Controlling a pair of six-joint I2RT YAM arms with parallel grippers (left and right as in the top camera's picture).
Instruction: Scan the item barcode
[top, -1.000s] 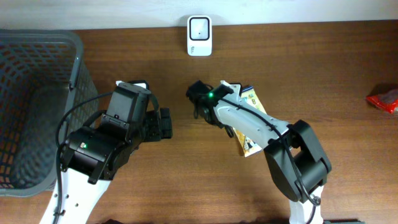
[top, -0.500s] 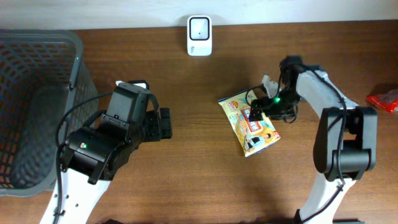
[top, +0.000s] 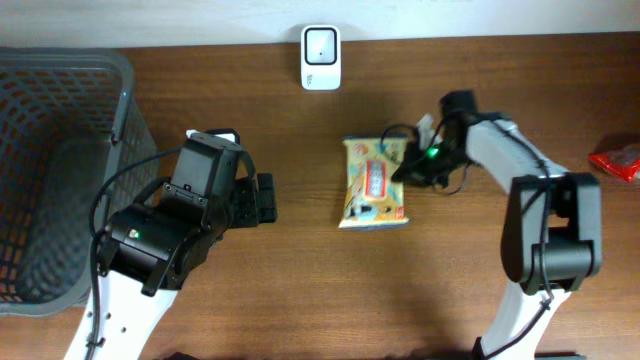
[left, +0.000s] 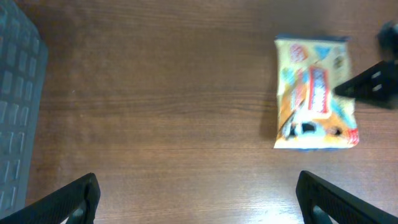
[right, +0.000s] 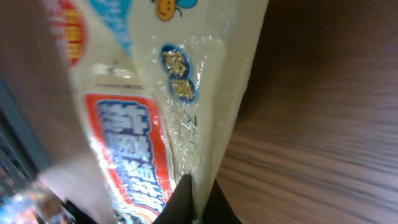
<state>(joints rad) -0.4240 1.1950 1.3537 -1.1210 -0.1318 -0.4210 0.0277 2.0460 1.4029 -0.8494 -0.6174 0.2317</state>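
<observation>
Overhead: the snack packet (top: 375, 182) is held just off the desk (top: 480, 300), well short of the scanner (top: 321, 44), my right jaws at its right edge. Left wrist: left jaws wide, empty, packet far ahead. Right wrist: right jaws pinched shut on the packet's edge. I judge this the pickup; next I must face its barcode to the scanner.

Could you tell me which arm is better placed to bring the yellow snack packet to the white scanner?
Right. The right gripper is shut on one edge of the yellow plastic snack packet, likely ready to carry it to the white scanner. The left gripper hangs open, apart from it.
</observation>
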